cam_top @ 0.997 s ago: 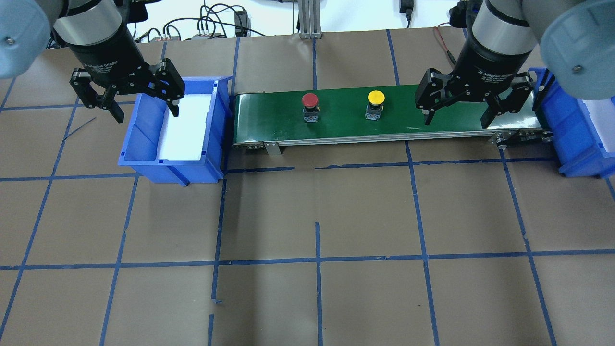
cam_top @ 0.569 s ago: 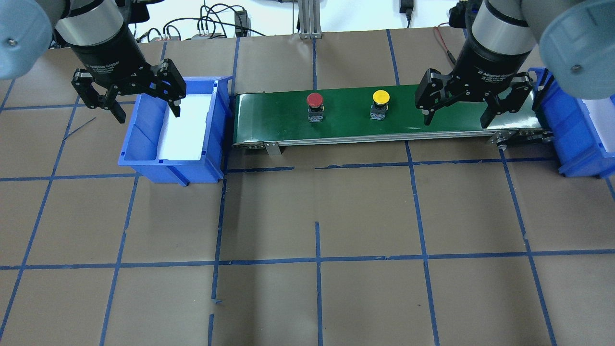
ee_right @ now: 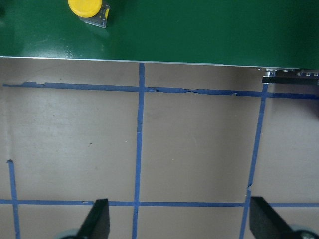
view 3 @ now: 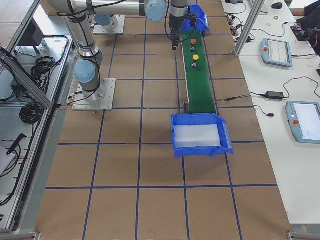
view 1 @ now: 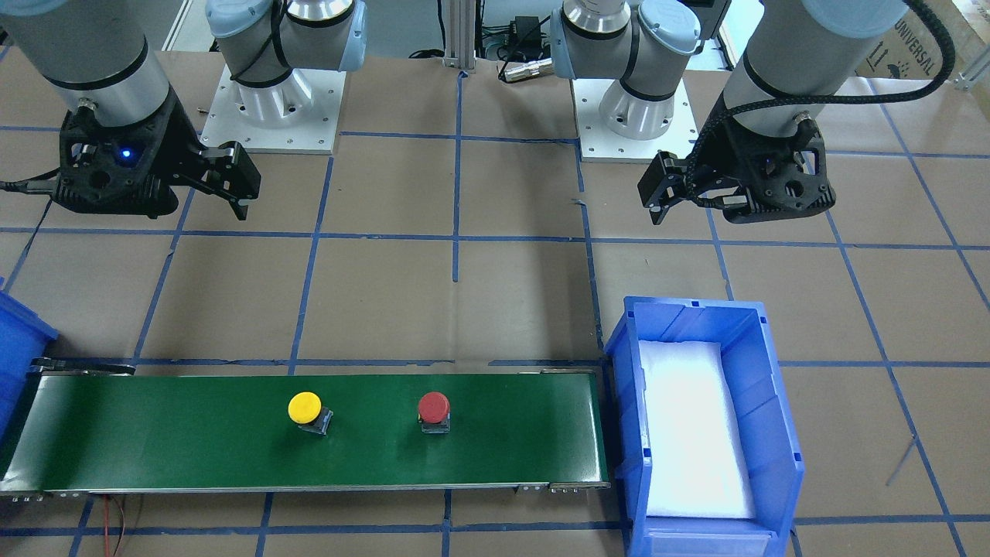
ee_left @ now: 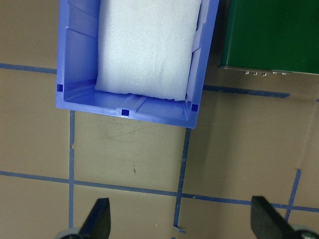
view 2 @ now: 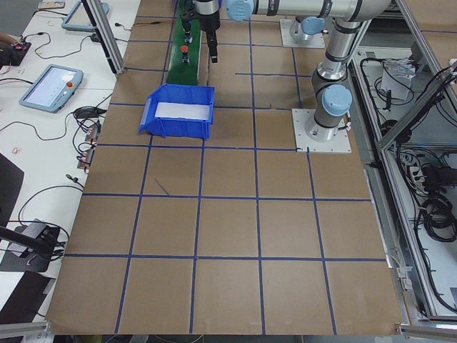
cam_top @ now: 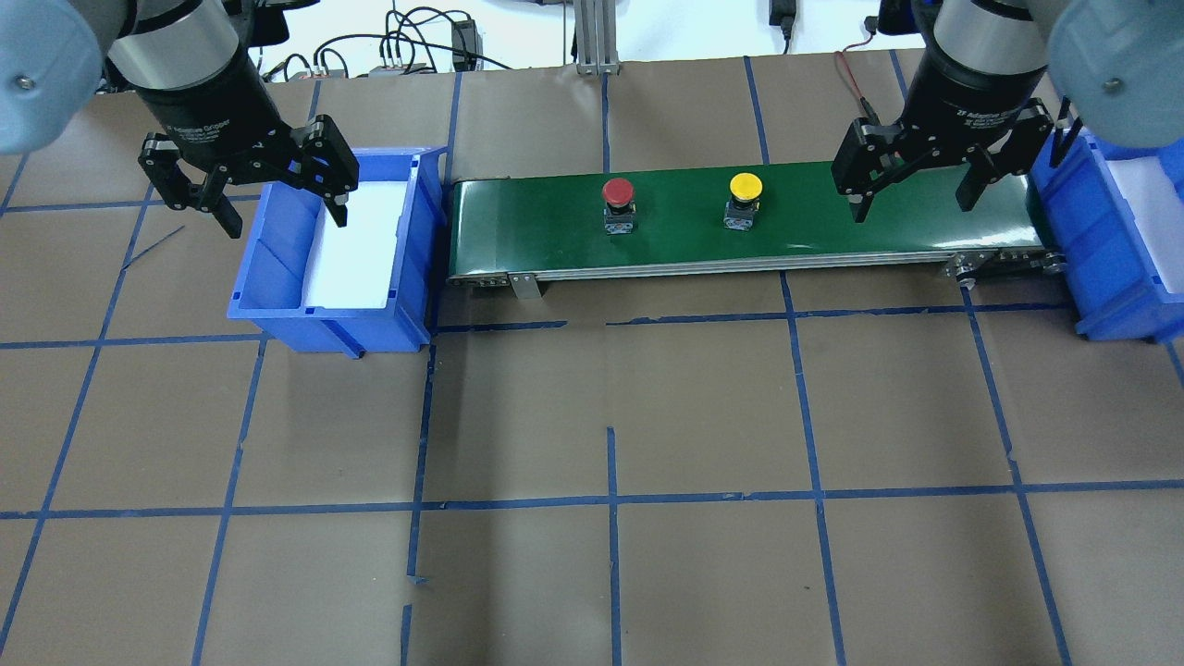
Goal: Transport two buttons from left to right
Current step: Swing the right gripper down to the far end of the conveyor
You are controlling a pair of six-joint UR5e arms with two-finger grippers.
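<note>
Red round-cap push-button (cam_top: pixel 618 192) & yellow mushroom-cap push-button (cam_top: pixel 745 188) stand apart mid green conveyor belt (cam_top: pixel 527 222), upper ctr; left gripper (cam_top: pixel 283 220) upper left, right gripper (cam_top: pixel 914 211) upper right, both spread wide, nothing held.

Table: brown paper-covered tabletop (cam_top: pixel 703 407) was gridded with blue tape lines (cam_top: pixel 712 499).
Bench: white side bench (view 3: pixel 265 130) at 3 o'clock held grey touchscreen pendants (view 3: pixel 276 51).
</note>
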